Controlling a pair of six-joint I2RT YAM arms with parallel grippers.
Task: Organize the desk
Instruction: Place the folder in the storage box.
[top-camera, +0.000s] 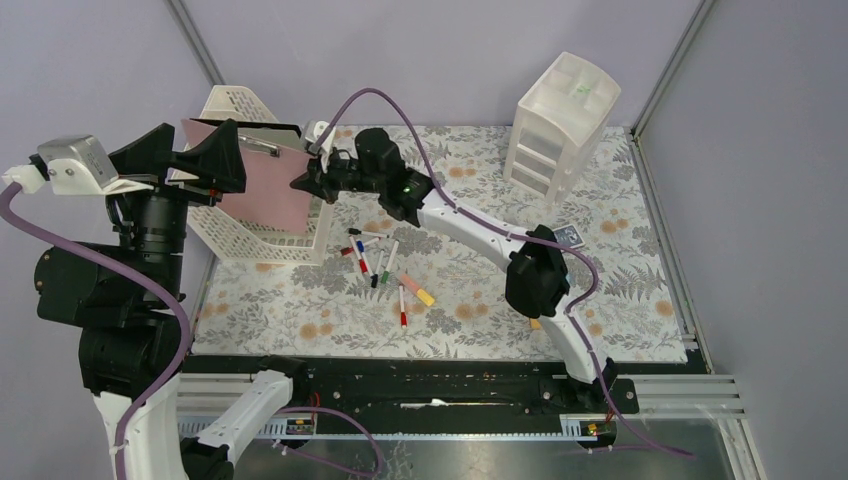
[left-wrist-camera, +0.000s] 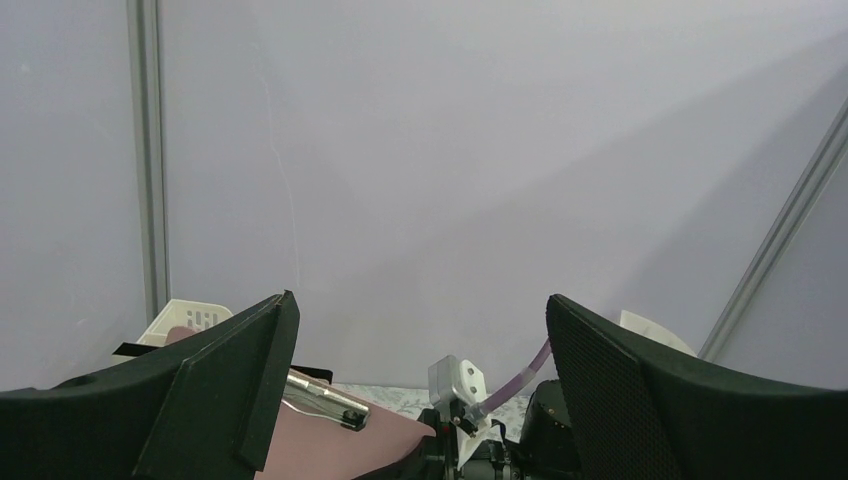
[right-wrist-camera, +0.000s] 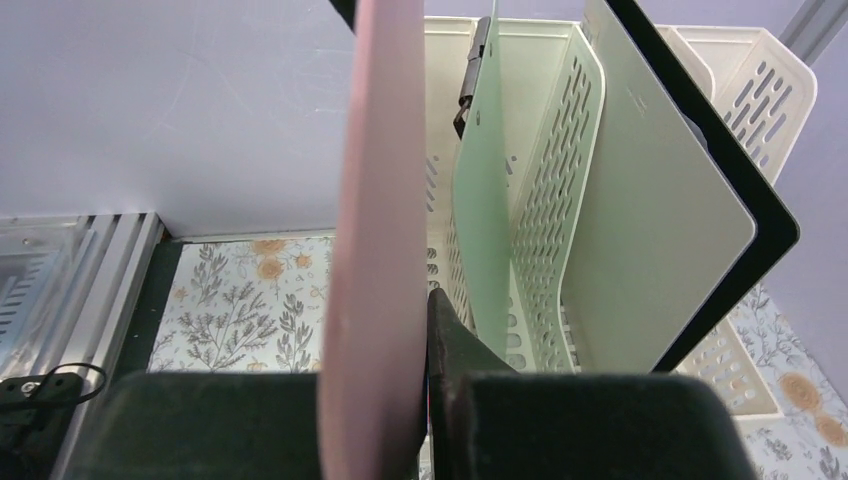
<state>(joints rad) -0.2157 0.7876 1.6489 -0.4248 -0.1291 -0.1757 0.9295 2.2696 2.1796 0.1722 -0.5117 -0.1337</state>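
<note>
Pinches pink clipboard (top-camera: 268, 190) in right gripper (top-camera: 303, 184) at lattice rack (top-camera: 240, 243), beside green board (right-wrist-camera: 480, 220), near markers (top-camera: 383, 262) strewn on desk (top-camera: 300, 310); holds left gripper (top-camera: 228, 155) spread.

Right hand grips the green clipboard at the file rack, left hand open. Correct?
No, the right hand is shut on the pink clipboard, per the right wrist view; the green clipboard already stands in the file rack. The left hand is open.
</note>
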